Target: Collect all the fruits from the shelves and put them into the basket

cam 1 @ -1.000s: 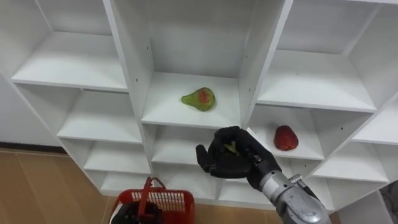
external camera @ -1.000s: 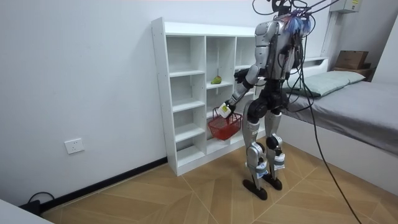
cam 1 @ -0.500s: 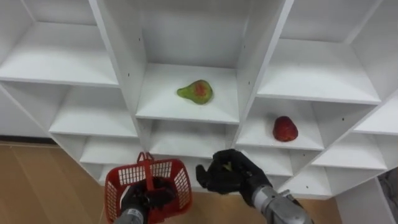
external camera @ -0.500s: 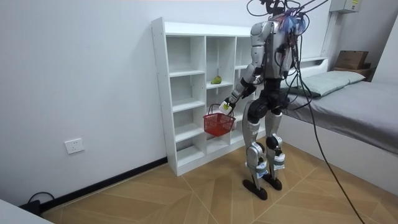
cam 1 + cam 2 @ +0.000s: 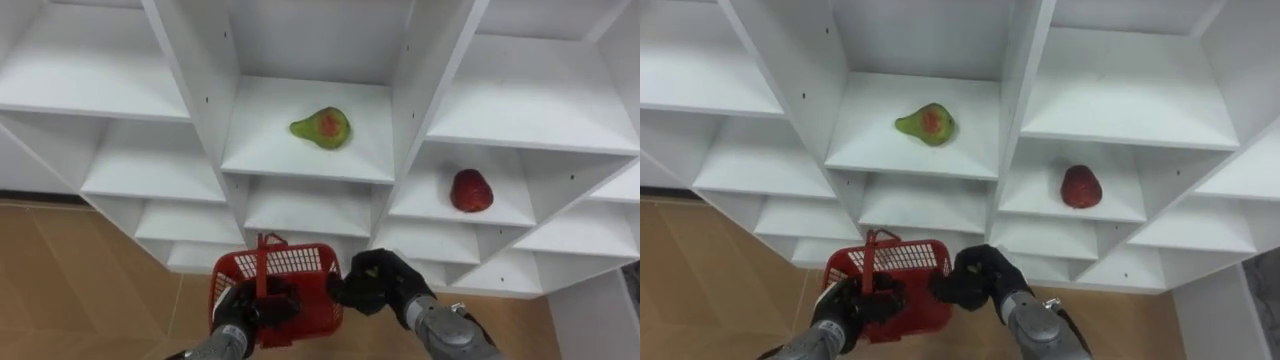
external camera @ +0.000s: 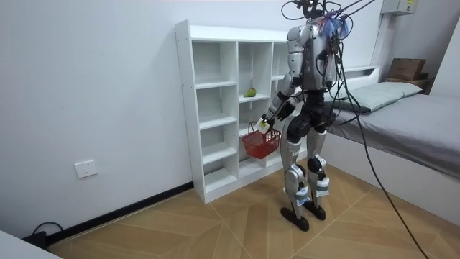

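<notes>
Red basket (image 5: 300, 262) hangs low in front of the white closet (image 5: 420, 60), over the wood floor (image 5: 80, 270). L hand (image 5: 240, 312) is at the basket's near side, closed round the top of the handle, which stands straight up. R hand (image 5: 378, 283) is at the basket's right edge, touching it; can't tell if it grips anything or has let go. Can't tell what's in the basket either, as the hands & red mesh hide the inside. Two fruits sit in closet boxes. The pear (image 5: 322, 128), green w/ a red patch, lies on its side in the middle box, straight above the basket. The red fruit (image 5: 471, 190) sits in the box up & to the right of the basket, a bit lower than the pear. In the room view the robot stands up straight, facing the closet w/ the basket between them. A bed (image 6: 410, 115) is behind the robot, well away from the basket.
</notes>
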